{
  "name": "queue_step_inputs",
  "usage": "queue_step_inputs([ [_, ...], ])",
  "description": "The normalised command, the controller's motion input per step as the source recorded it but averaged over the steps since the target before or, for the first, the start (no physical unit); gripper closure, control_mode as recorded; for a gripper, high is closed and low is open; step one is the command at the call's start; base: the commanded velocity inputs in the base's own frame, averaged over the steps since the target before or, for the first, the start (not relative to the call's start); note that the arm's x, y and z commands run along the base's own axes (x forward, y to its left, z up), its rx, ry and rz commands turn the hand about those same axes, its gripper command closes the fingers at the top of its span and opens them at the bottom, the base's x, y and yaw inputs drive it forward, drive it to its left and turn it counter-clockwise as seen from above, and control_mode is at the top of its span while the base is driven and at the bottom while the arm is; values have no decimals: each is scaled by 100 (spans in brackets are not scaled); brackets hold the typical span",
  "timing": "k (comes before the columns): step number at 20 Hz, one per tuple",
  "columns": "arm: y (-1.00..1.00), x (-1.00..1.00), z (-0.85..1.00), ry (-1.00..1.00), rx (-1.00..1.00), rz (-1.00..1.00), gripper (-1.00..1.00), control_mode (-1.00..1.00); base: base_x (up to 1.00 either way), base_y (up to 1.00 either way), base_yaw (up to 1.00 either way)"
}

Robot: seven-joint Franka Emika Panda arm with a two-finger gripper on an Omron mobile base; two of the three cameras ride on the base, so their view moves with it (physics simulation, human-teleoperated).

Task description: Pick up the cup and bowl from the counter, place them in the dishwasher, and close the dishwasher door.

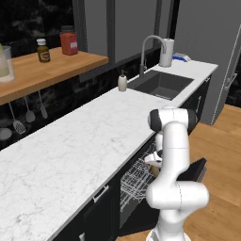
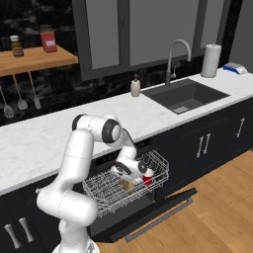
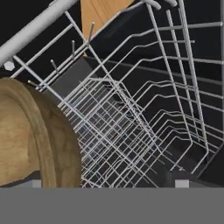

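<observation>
My claw [image 2: 132, 179] hangs inside the pulled-out white wire rack [image 2: 160, 170] of the under-counter dishwasher, fingers spread apart and holding nothing. The shallow brown wooden bowl [image 3: 30, 135] sits in that rack, right beside my hand, tilted against the wires, I judge so the prongs keep it steady. The small red cup [image 2: 147, 177] stands in the rack just next to it. The flat black dishwasher door [image 2: 163, 210] hangs open below the rack; closing it remains.
</observation>
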Motion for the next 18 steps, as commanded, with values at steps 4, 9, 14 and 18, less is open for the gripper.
queue_step_inputs([
  [4, -33, -6, -1, 0, -22, -5, -100, -100, 0, 0, 0],
  [9, -49, -31, 0, 0, -21, -7, -100, -100, 0, 0, 0],
  [14, -55, -46, 0, 0, -19, -12, -100, -100, 0, 0, 0],
  [18, -51, -48, 1, 0, -12, -16, -100, -100, 0, 0, 0],
])
